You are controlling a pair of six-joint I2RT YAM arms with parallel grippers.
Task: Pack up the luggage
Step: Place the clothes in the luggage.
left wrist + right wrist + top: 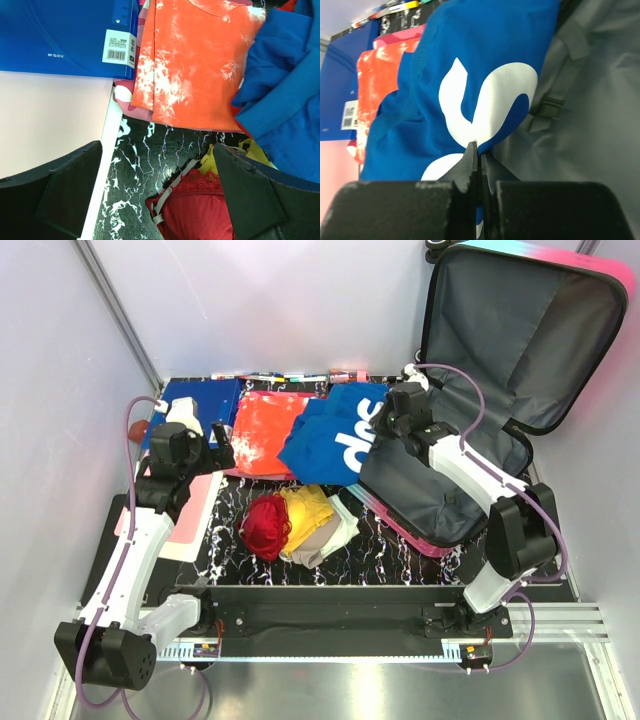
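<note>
Evidently your right gripper (479, 150) pinches the blue shirt (470, 65), probably to drag it into the luggage (520, 330), while your left gripper (157, 147) hangs spread.

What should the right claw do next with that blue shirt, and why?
Probably drag the blue shirt rightward onto the luggage's grey lining. The right claw is pinched shut on the fabric near the luggage's edge, yet most of the shirt lies outside it.
</note>
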